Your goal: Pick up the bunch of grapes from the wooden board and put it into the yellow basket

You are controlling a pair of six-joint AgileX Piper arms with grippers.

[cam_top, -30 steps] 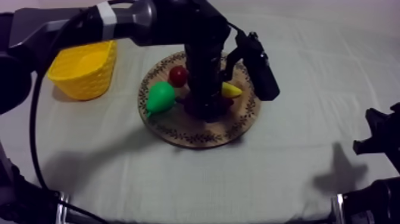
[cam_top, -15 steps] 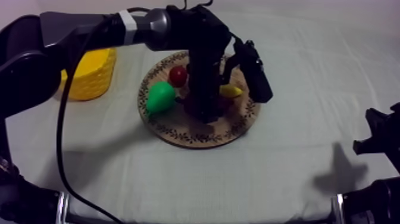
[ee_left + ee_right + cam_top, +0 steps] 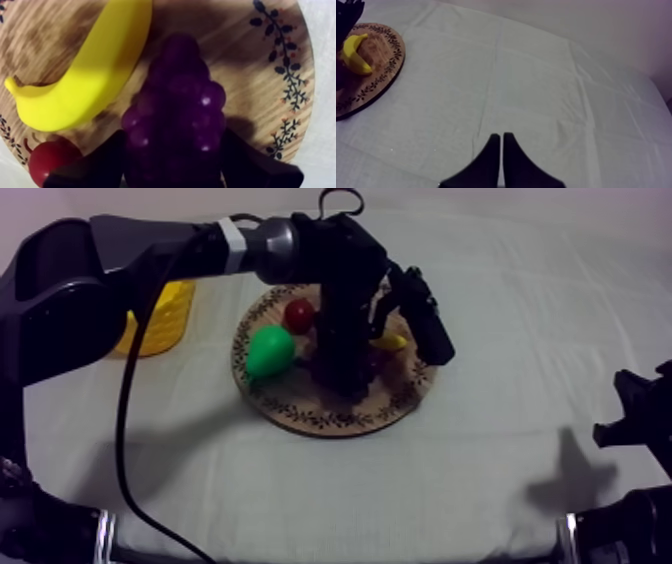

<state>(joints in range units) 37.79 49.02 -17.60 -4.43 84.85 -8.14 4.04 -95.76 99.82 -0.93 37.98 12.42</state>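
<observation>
Over the last second the left arm (image 3: 120, 258) has been lowered over the middle of the wooden board (image 3: 300, 413); the descent is being judged finished. The bunch of grapes (image 3: 175, 100), resting mid-board, is being clasped by the left gripper (image 3: 172, 136), fingers parted only bunch-wide.

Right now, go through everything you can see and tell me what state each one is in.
Bunch of purple grapes, lying on the round wooden board, not yet gripped.
Left gripper, fingers closing on the grapes.
Right gripper, fingers shut, empty.
Yellow banana, lying beside the grapes.
Small red fruit, on the board.
Green pear, on the board.
Yellow basket, upright on the cloth.
</observation>
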